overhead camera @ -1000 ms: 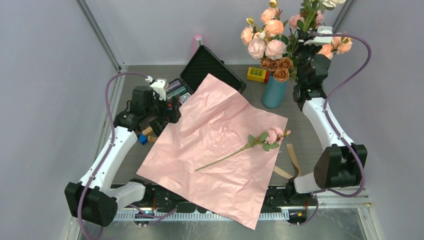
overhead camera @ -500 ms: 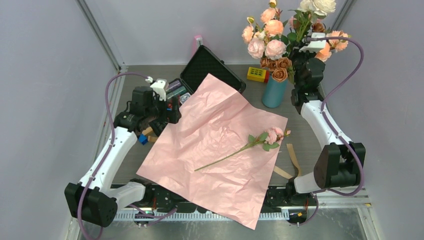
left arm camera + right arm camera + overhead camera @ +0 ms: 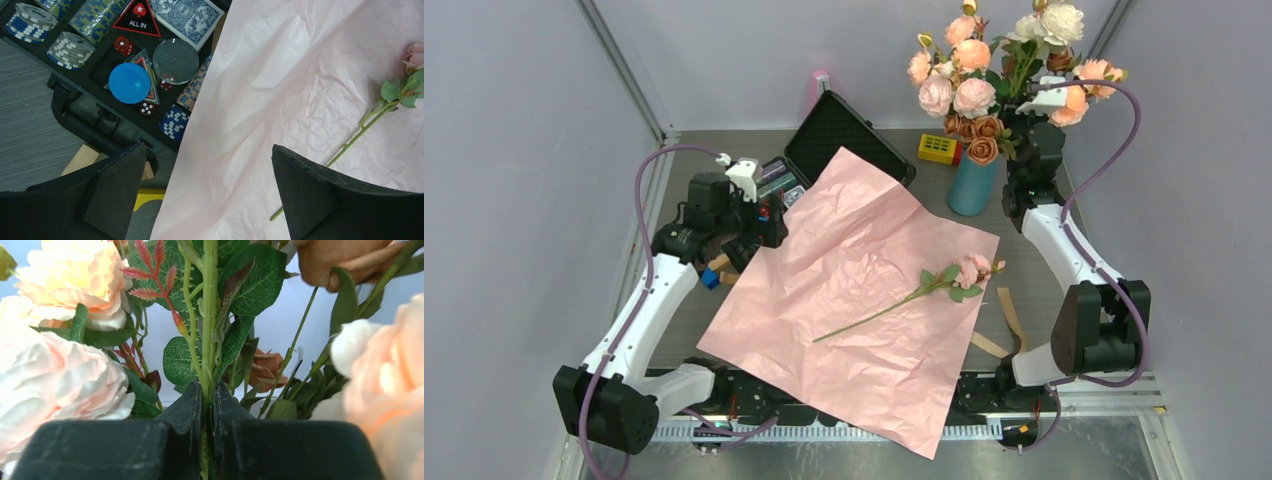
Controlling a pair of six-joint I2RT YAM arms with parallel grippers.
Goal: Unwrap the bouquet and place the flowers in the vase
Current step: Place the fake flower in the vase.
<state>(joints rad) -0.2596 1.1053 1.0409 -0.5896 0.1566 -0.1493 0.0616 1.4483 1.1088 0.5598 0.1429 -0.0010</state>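
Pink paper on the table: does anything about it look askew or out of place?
Yes. The pink paper lies skewed: its far corner covers part of the open poker-chip case, and its near corner hangs past the table. A single rose lies loose on it.

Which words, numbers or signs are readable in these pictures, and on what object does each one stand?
"ALL IN": white letters on the red and black triangular token inside the open case.
On the clear round disc: faint engraved letters, too pale to read with certainty.
On the red dice: only white dots, no numerals.
On the yellow block in the top view: dark marks, too small to read.
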